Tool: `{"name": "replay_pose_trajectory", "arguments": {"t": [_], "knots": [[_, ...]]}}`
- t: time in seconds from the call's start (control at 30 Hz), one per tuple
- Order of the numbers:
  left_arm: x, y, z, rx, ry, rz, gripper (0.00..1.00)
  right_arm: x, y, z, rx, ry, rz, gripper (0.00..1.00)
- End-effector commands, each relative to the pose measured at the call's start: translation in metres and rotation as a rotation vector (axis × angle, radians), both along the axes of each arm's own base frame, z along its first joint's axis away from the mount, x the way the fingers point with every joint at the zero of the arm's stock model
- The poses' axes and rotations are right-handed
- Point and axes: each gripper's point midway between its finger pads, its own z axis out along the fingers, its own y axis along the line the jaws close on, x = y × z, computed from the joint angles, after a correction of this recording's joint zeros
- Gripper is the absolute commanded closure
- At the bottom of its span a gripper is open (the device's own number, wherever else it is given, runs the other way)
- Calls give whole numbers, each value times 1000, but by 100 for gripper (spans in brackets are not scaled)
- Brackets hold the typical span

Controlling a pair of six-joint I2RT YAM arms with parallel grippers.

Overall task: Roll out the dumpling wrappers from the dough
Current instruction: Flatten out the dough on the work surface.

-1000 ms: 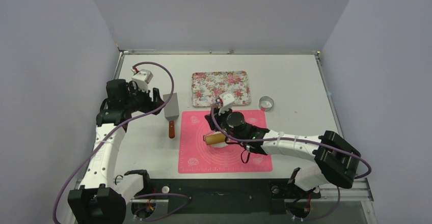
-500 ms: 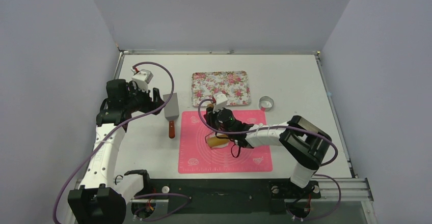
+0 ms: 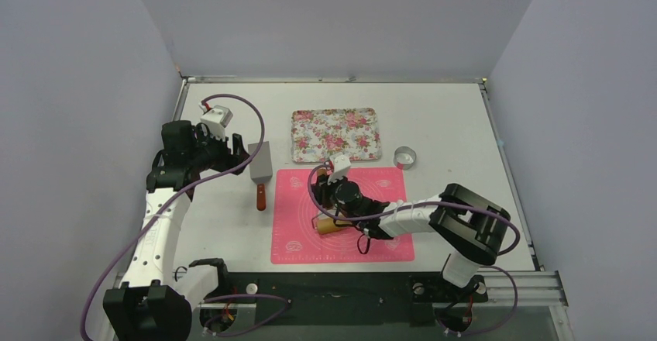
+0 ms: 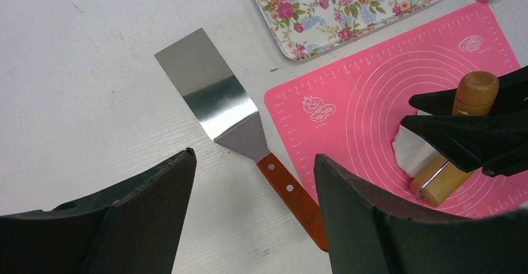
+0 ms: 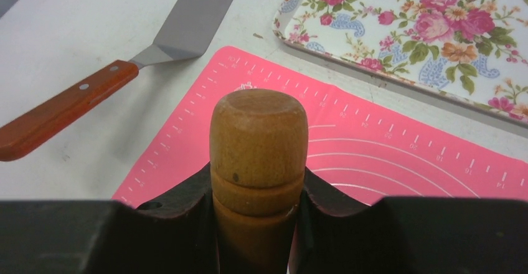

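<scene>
Rolling pin (image 5: 258,143) sits clamped in the right pincer (image 5: 258,190), lying over the dough (image 4: 408,151), a white lump at the left-centre of the pink mat (image 3: 302,240). To roll it well, I'd say: even downward pressure, long strokes far and near, pin kept level so the sheet thins evenly w/o sliding off the mat. Right arm stretches low and leftward, wrist tipped down. Left pincer (image 3: 239,152) hangs w/ jaws apart over the spatula (image 4: 215,103) on the table (image 3: 449,124), left of the mat.

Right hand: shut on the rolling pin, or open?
Shut. In the right wrist view the right hand has its fingers pressed against both sides of the wooden rolling pin, no gap showing.
</scene>
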Motion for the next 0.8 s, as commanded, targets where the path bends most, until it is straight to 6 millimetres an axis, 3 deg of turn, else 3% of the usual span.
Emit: {"name": "replay_pose_trajectory", "arguments": {"t": [0.0,0.2,0.33,0.43,0.6,0.77], "knots": [[9,-1,21,-12,-76,-10,32,-12,-11,-14,-118,41,19,100],[10,-1,23,-10,-80,-11,32,9,-9,79,-58,-115,11,100],[10,-1,22,-10,-77,-11,32,21,-12,117,-2,-170,-8,100],[10,-1,23,-10,-81,-11,32,30,-11,115,-1,-172,-18,100],[10,0,22,-8,-78,-9,32,40,0,78,-8,-109,-13,100],[9,0,21,-7,-76,-10,32,36,-1,38,-20,-41,-15,100]]}}
